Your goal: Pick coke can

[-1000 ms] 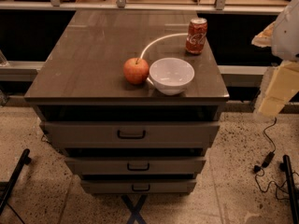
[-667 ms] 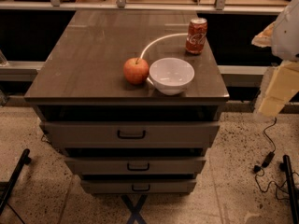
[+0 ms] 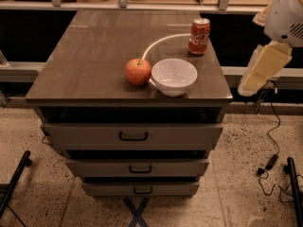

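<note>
The coke can (image 3: pixel 199 36), red with white script and a silver top, stands upright near the back right corner of the brown cabinet top (image 3: pixel 94 56). A red-orange apple (image 3: pixel 138 72) sits near the front middle, touching a white bowl (image 3: pixel 173 76) on its right. A white and cream part of my arm (image 3: pixel 265 65) shows at the right edge, beside the cabinet and above the level of the can. My gripper itself is in view.
The cabinet has three drawers with dark handles (image 3: pixel 133 136). A shelf rail (image 3: pixel 142 6) runs behind it. Cables (image 3: pixel 272 160) lie on the speckled floor at the right, and a black bar (image 3: pixel 14 181) lies at the lower left.
</note>
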{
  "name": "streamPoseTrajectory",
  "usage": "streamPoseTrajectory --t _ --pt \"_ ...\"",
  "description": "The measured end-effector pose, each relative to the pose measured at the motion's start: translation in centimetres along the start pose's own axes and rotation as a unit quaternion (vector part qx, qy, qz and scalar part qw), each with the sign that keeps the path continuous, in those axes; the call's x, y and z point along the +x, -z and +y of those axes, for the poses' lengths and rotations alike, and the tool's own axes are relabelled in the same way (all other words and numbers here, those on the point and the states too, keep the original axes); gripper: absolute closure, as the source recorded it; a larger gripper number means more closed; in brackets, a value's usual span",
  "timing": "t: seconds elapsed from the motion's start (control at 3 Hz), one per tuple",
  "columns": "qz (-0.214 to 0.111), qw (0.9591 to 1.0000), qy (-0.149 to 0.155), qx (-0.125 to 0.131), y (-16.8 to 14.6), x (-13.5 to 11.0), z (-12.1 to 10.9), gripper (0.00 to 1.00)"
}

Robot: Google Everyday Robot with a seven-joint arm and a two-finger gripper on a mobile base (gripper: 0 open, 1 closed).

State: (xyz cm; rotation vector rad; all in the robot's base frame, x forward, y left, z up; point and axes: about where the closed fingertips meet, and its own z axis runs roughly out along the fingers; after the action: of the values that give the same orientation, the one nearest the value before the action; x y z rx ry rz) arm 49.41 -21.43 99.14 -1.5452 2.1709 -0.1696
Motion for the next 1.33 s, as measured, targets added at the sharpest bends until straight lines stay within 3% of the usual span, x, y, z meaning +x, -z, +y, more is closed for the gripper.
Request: streamPoseTrajectory --t 0.33,0.67,1.0,1.33 --pt "-0.082 0.994 -0.021 0.07 -2.0 -4.8 -7.3 0.0" --pt "-0.138 0.9817 -0.067 0.113 -3.8 -7.8 -11.4 0.0" --pt "-0.195 0.9615 -0.144 0.13 -7.0 -9.1 -13.9 0.0" --pt "-0.245 0.9323 -0.218 0.152 -9.2 -9.2 -16.5 0.0"
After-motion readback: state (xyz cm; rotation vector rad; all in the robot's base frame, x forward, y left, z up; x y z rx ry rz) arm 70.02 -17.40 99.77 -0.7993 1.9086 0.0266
